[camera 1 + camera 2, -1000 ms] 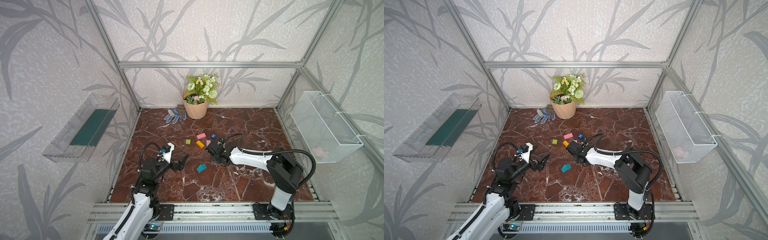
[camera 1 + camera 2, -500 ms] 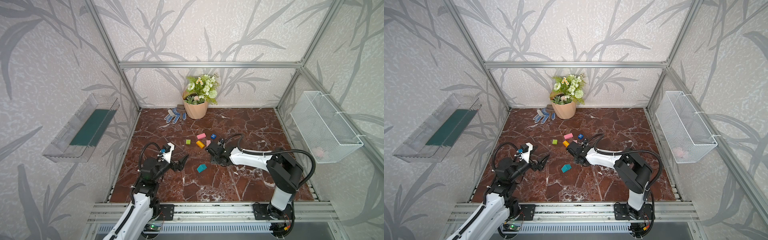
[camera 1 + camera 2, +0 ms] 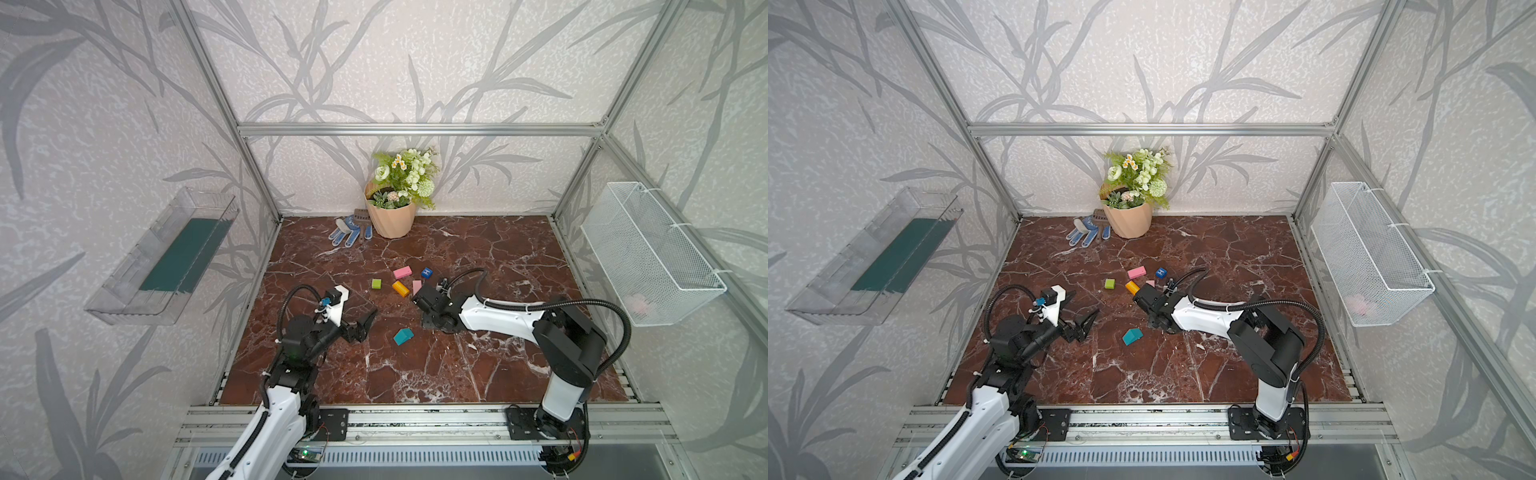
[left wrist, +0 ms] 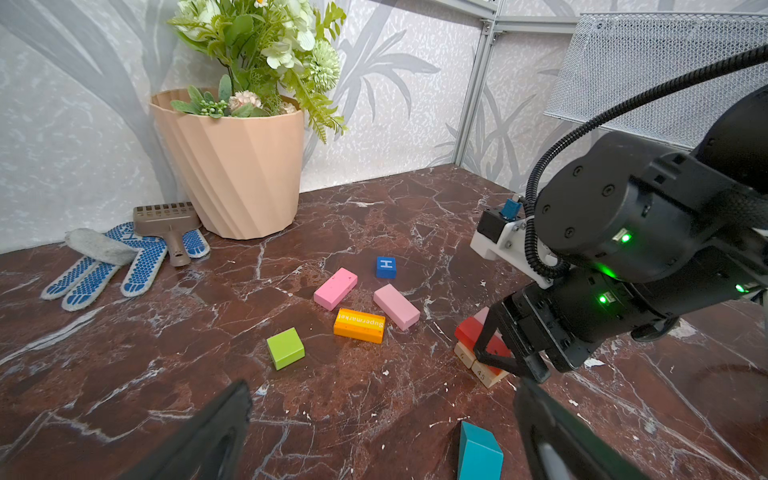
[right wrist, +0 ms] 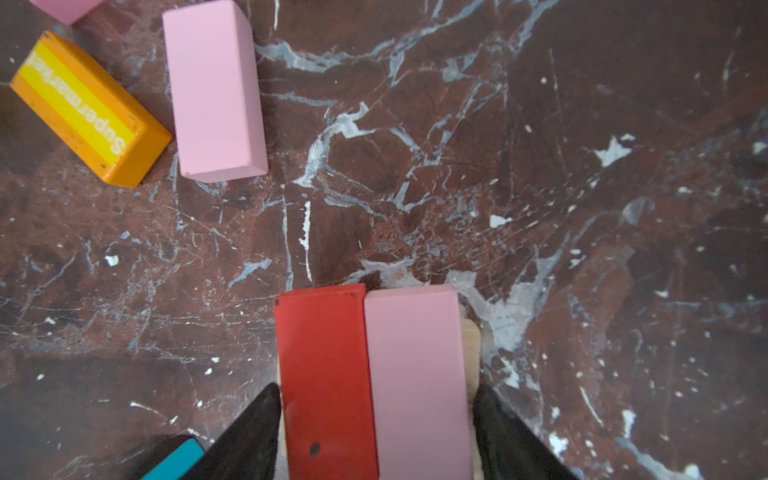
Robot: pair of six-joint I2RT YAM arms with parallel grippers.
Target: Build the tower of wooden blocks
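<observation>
Leafy grey walls stand around a brown marble bench [image 3: 498, 257]. Near its middle sits the tower [image 4: 467, 343]. It has a tan base [image 4: 482, 376] with a red block [image 5: 324, 374] and a pink block [image 5: 415, 374] lying side by side on top. The right claw [image 5: 376, 392] points down over it, with one finger on each side of the pair. Its grip is loose, and a bit of tan shows between the pink block and the finger there. Toward the back wall lie two loose pink blocks [image 4: 335, 288], an orange block [image 4: 359, 325], a green cube [image 4: 285, 348] and a blue cube [image 4: 386, 267]. A teal piece [image 3: 403, 336] lies nearer the front. The left claw [image 3: 361, 326] hangs near it, spread wide and holding nothing.
</observation>
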